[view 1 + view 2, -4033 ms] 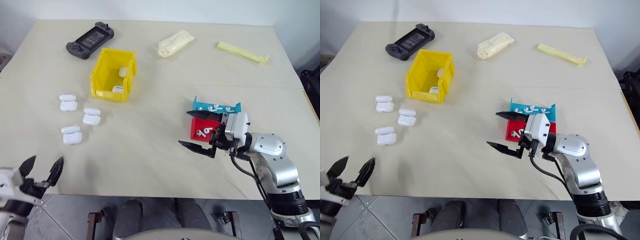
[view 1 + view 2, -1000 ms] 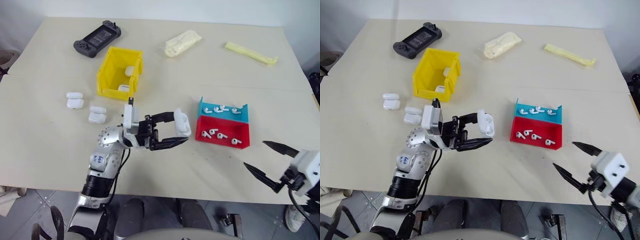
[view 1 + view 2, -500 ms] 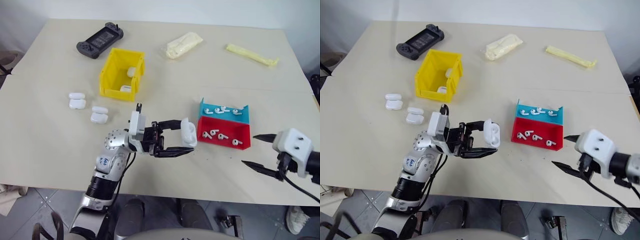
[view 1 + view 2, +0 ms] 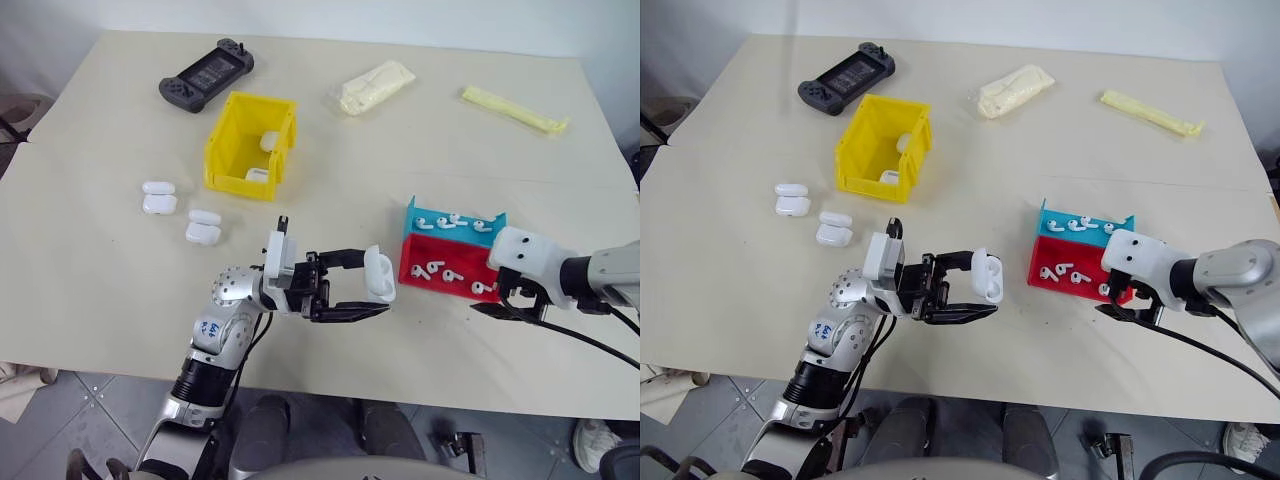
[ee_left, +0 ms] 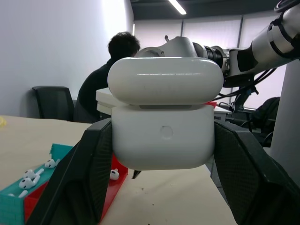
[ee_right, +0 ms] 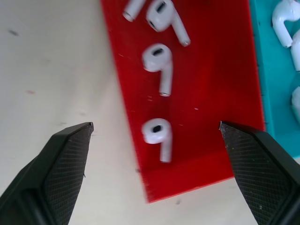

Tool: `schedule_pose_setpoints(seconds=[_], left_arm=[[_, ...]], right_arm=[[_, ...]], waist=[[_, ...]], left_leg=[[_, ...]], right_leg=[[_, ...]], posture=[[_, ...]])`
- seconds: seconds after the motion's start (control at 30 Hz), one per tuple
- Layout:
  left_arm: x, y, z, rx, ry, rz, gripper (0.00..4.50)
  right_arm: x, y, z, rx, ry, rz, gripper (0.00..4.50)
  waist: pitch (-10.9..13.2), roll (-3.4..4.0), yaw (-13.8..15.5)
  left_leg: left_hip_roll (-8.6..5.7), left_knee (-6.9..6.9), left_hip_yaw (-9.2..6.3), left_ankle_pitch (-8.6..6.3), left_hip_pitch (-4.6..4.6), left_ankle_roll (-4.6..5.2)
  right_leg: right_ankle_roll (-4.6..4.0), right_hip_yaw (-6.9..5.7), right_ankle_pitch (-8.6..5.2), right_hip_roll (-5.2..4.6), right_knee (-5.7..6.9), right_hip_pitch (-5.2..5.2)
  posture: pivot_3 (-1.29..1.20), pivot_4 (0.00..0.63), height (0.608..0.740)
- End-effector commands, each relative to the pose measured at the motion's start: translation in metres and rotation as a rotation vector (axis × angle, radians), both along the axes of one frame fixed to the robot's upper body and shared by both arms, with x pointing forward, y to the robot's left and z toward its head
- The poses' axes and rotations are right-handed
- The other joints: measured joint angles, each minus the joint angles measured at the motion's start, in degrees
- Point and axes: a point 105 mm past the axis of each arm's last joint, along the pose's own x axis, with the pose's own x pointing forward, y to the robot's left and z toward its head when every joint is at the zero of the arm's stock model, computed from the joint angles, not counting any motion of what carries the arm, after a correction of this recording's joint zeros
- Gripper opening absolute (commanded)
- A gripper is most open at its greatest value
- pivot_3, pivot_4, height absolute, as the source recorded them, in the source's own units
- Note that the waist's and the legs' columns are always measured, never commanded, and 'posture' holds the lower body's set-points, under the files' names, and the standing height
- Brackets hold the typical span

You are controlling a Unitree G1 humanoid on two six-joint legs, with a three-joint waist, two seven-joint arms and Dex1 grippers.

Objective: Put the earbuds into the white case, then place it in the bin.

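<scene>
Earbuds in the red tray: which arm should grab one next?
Right. Its gripper hangs open over the earbuds in the red tray; the left gripper is shut on the white case.

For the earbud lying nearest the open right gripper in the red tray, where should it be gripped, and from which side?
Probably from straight above, across the earbud's rounded head: it lies flat on the red tray, its thin stem offers little purchase, and the open right gripper already straddles it.
</scene>
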Motion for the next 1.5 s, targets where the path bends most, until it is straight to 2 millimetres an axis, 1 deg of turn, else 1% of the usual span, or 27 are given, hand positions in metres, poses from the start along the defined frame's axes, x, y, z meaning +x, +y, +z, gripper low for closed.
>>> schedule_pose_setpoints(seconds=[0.03, 0.07, 0.2, 0.3, 0.5, 0.7, 0.8, 0.9, 0.93, 0.97, 1.1, 1.2, 1.37, 1.43, 1.5], left_arm=[[-0.011, -0.002, 0.006, -0.001, -0.039, -0.058, 2.79], [-0.011, -0.002, 0.006, 0.001, -0.040, -0.060, 2.79], [-0.011, -0.002, 0.007, 0.001, -0.037, -0.066, 2.79], [-0.011, -0.002, 0.008, -0.003, -0.035, -0.058, 2.79], [-0.012, -0.002, 0.008, -0.002, -0.031, -0.058, 2.79], [-0.009, 0.000, 0.010, -0.001, -0.034, -0.049, 2.79], [-0.007, 0.000, 0.011, -0.001, -0.037, -0.043, 2.79], [-0.006, -0.001, 0.012, -0.006, -0.036, -0.037, 2.79], [-0.005, -0.001, 0.012, -0.012, -0.033, -0.034, 2.79], [-0.005, -0.001, 0.013, -0.015, -0.030, -0.032, 2.79], [-0.006, 0.001, 0.012, -0.034, -0.023, -0.048, 2.79], [-0.006, 0.001, 0.011, -0.038, -0.025, -0.051, 2.79], [-0.005, 0.001, 0.017, -0.089, 0.005, -0.085, 2.79], [-0.006, 0.001, 0.018, -0.086, 0.012, -0.114, 2.79], [-0.005, 0.001, 0.018, -0.080, 0.019, -0.131, 2.79]], right_arm=[[0.005, 0.000, 0.001, -0.028, -0.006, 0.004, 4.10], [0.006, 0.001, 0.000, -0.036, -0.004, 0.009, 3.89], [0.004, 0.002, -0.004, -0.056, 0.023, 0.034, 2.60], [0.003, 0.004, -0.005, -0.056, 0.036, 0.045, 2.60], [0.003, 0.001, -0.007, -0.086, 0.038, 0.053, 2.60], [0.005, 0.002, -0.009, -0.095, 0.040, 0.064, 2.60], [0.005, 0.002, -0.011, -0.101, 0.044, 0.070, 1.99], [0.005, 0.003, -0.012, -0.097, 0.053, 0.077, 1.10], [0.005, 0.004, -0.013, -0.094, 0.055, 0.079, 0.71], [0.005, 0.004, -0.013, -0.093, 0.056, 0.079, 0.52], [0.008, 0.008, -0.012, -0.076, 0.042, 0.081, 0.51], [0.009, 0.013, -0.005, -0.037, 0.016, 0.078, 0.51], [0.009, 0.018, 0.019, 0.097, -0.055, 0.084, 0.51], [0.006, 0.019, 0.034, 0.211, -0.137, 0.101, 0.51], [0.000, 0.025, 0.043, 0.330, -0.223, 0.145, 0.51]], waist=[[0.00, 0.00, 0.10], [0.00, 0.00, 0.15], [0.00, 0.00, 0.37], [0.00, 0.00, 0.40], [0.00, 0.00, 0.41], [0.00, 0.00, 0.40], [0.00, 0.00, 0.40], [0.00, 0.00, 0.33], [0.00, 0.00, 0.31], [0.00, 0.00, 0.30], [0.00, 0.00, 0.26], [0.00, 0.00, 0.26], [0.00, 0.00, 0.39], [0.00, 0.00, 0.47], [0.00, 0.00, 0.56]], left_leg=[[0.01, -0.03, 0.00, 0.01, 0.00, -0.01], [0.02, -0.04, 0.00, 0.01, 0.00, -0.02], [0.00, -0.03, 0.01, 0.01, -0.01, -0.02], [0.00, -0.03, 0.02, 0.01, 0.00, -0.02], [-0.01, -0.03, 0.05, 0.01, 0.00, -0.02], [-0.01, -0.02, 0.05, 0.01, 0.00, -0.02], [0.00, 0.01, 0.05, 0.01, 0.00, -0.02], [0.00, 0.03, 0.06, 0.01, 0.00, -0.02], [0.00, 0.04, 0.06, 0.01, 0.01, -0.02], [0.00, 0.04, 0.06, 0.01, 0.01, -0.02], [0.01, 0.12, 0.05, 0.01, 0.02, -0.02], [0.01, 0.20, 0.05, 0.01, 0.02, -0.02], [-0.01, 0.30, 0.05, 0.01, 0.00, -0.02], [-0.01, 0.31, 0.05, 0.01, -0.02, -0.02], [-0.02, 0.31, 0.11, 0.00, -0.02, 0.00]], right_leg=[[0.00, 0.00, 0.00, 0.01, 0.00, -0.02], [0.00, 0.00, 0.00, 0.02, 0.00, -0.03], [0.00, 0.00, 0.00, 0.01, -0.01, -0.01], [0.00, 0.00, 0.00, 0.02, -0.01, -0.01], [0.00, 0.00, 0.00, 0.02, -0.01, 0.00], [0.00, -0.01, 0.00, 0.02, 0.00, 0.00], [0.00, -0.01, 0.00, 0.03, 0.02, 0.00], [0.00, -0.01, 0.00, 0.03, 0.04, 0.01], [0.00, -0.01, 0.00, 0.03, 0.06, 0.01], [0.00, 0.00, 0.00, 0.04, 0.07, 0.01], [-0.01, 0.00, 0.00, 0.05, 0.15, 0.01], [-0.01, 0.00, 0.00, 0.06, 0.21, 0.01], [-0.01, 0.00, 0.00, 0.05, 0.29, 0.00], [-0.01, 0.00, 0.00, 0.05, 0.29, 0.01], [-0.01, -0.05, 0.00, 0.08, 0.27, 0.07]], posture=[[0.00, 0.150, 0.740], [0.00, 0.150, 0.740], [0.00, 0.150, 0.740], [0.00, 0.150, 0.740], [0.00, 0.150, 0.740], [0.00, 0.150, 0.740], [0.00, 0.150, 0.740], [0.00, 0.150, 0.740], [0.00, 0.150, 0.740], [0.00, 0.150, 0.740], [0.00, 0.150, 0.740], [0.00, 0.150, 0.740], [0.00, 0.150, 0.740], [0.00, 0.150, 0.740], [0.00, 0.150, 0.740]])
